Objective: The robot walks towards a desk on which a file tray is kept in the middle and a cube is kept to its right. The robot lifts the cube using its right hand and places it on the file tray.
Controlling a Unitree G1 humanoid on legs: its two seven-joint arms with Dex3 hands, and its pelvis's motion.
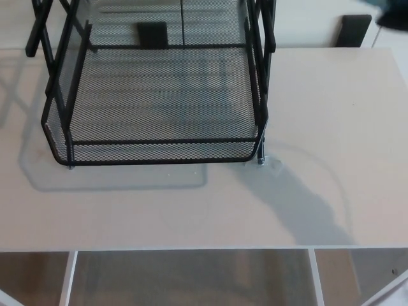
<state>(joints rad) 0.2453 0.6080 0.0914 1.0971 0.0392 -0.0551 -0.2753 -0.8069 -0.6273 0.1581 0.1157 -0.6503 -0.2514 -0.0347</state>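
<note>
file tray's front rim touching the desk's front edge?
Apart. The head view shows a broad strip of bare desk between the file tray and the desk's front edge.

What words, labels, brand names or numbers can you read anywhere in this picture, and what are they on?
None: no readable text shows on the black mesh file tray, on the pale desk, or on the dark block behind the desk.
</note>
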